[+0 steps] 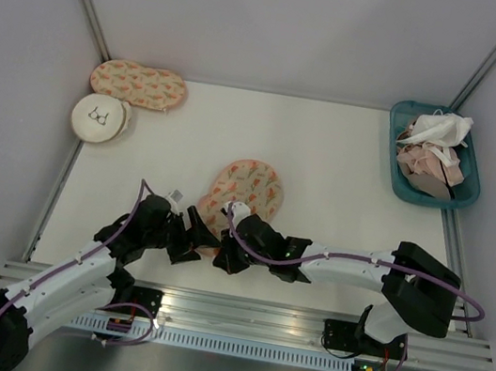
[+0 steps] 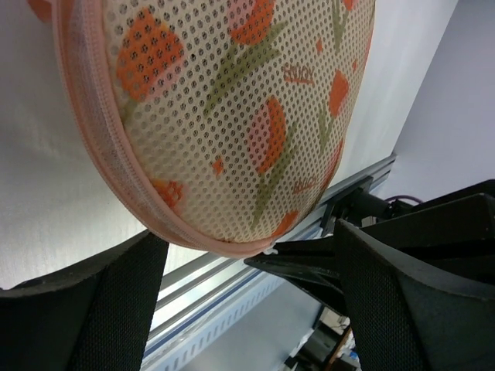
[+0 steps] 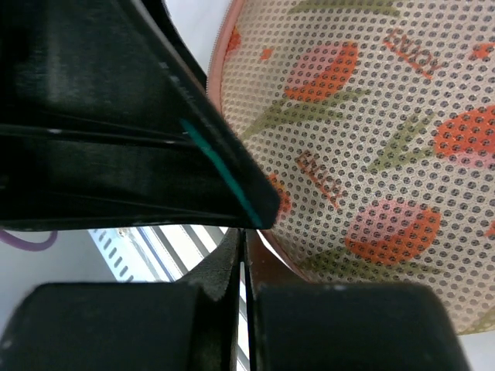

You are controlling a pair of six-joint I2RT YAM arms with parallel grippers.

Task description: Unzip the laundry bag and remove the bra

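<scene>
The laundry bag (image 1: 249, 189) lies in the middle of the worktop (image 1: 337, 162). Its zipper (image 2: 104, 166) looks shut, and no bra shows yet. The left fingers (image 2: 77, 309) stand wide open at the bag's near edge. The right fingers (image 3: 139, 325) are pressed together, maybe on the zipper pull.

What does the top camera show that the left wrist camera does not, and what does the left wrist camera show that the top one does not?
Only the top view: the teal basket of clothes at the far right of the table, and a second printed case and a round white pouch at the far left. Only the left wrist view: the mesh holes, the pink zipper edge and the small printed words on the laundry bag. Both: the laundry bag and the left gripper, open at the bag's near end.
</scene>
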